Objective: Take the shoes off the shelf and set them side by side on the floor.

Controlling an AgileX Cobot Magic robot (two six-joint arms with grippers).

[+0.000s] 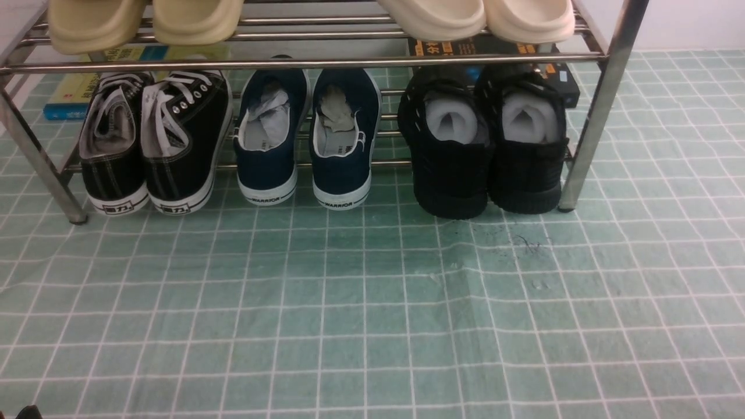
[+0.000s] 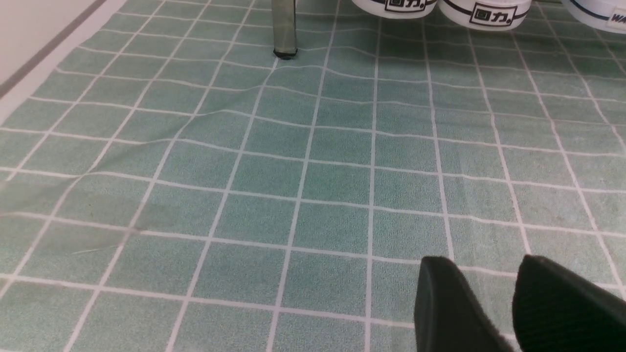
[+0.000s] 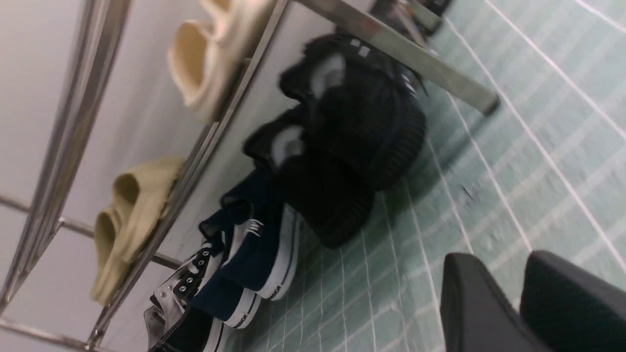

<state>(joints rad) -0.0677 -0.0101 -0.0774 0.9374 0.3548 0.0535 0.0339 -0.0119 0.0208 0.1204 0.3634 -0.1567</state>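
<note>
Left pincer (image 2: 481, 266) and right pincer (image 3: 496, 264) over floor (image 1: 349, 302), each narrowly parted, gripping nothing. Farther on, black shoes (image 1: 486, 145) sit side by side on shelf (image 1: 602, 110) lower tier, right end, heels outward, beside navy slip-ons (image 1: 305, 139).

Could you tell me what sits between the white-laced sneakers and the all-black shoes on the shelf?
A pair of navy slip-ons, clearest in the front view.

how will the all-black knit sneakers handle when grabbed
The black knit sneakers have soft-looking uppers that would probably give, though the grey-white stuffing should help them keep shape. Their ribbed soles look grippy, so dragging over the wrinkled floor may snag.
</note>
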